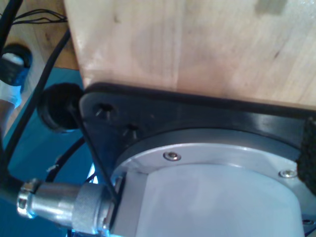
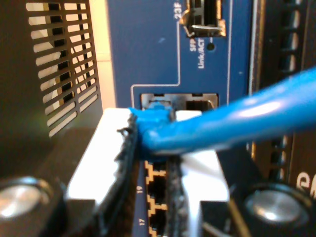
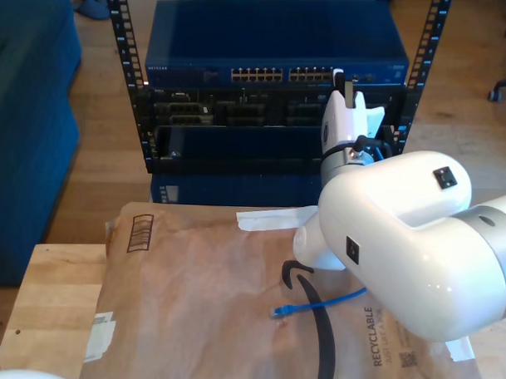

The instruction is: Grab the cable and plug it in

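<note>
My second gripper (image 2: 150,163) holds the blue cable (image 2: 232,123) just behind its plug (image 2: 155,114), the white fingers (image 2: 98,153) closed narrow on either side of it. The plug's tip sits at the mouth of a port (image 2: 163,101) in the blue network switch (image 2: 148,49), and the cable runs off sideways across the switch's front. In the exterior view that gripper (image 3: 346,100) reaches up to the switch (image 3: 275,40) in the rack (image 3: 139,111). The cable's other end (image 3: 315,306) lies on the brown paper (image 3: 199,304) covering the desk (image 3: 50,299), with its free plug (image 3: 278,312) beside a black curved line printed on the paper.

The first wrist view looks down on an arm's base flange (image 1: 207,148) bolted to the wooden desk (image 1: 197,44); my first gripper's fingers stand wide open.
</note>
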